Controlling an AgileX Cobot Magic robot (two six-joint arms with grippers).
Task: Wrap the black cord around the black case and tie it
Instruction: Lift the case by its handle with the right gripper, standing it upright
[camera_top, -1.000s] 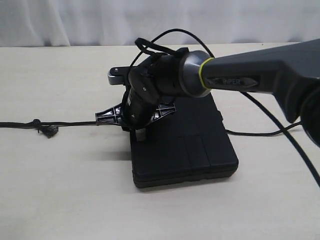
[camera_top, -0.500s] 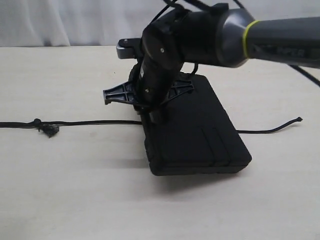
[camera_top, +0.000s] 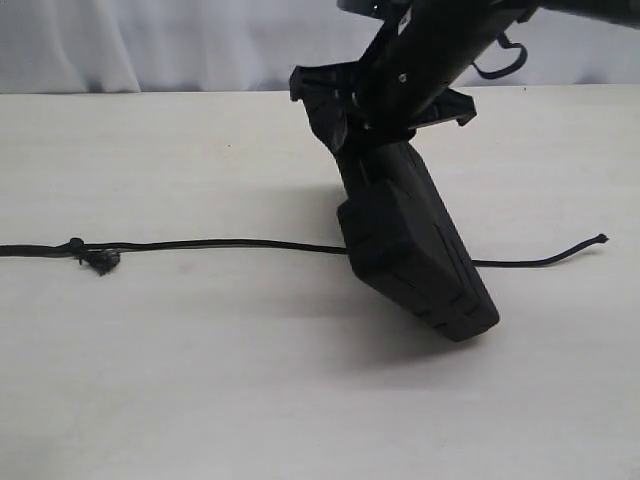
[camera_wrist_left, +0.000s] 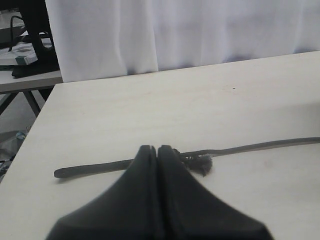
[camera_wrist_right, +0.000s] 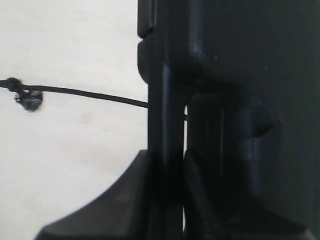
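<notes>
Where the exterior view's left edge cuts it off, the one long thin black braided cord (camera_top: 200, 244) lies flat on the pale tabletop (camera_top: 200, 380). Its single frayed knot (camera_top: 95, 259) sits at nine o'clock of the one flat rectangular matte black plastic case (camera_top: 420, 250). The left gripper (camera_wrist_left: 156, 150), unseen from outside, hovers near that knot, jaws pressed together on nothing. The right gripper (camera_top: 370, 150), its arm cropped at twelve o'clock, is clamped on the case's upper end. The case tilts toward five o'clock and hides a stretch of cord. One frayed tip (camera_top: 600, 238) shows at three o'clock.
</notes>
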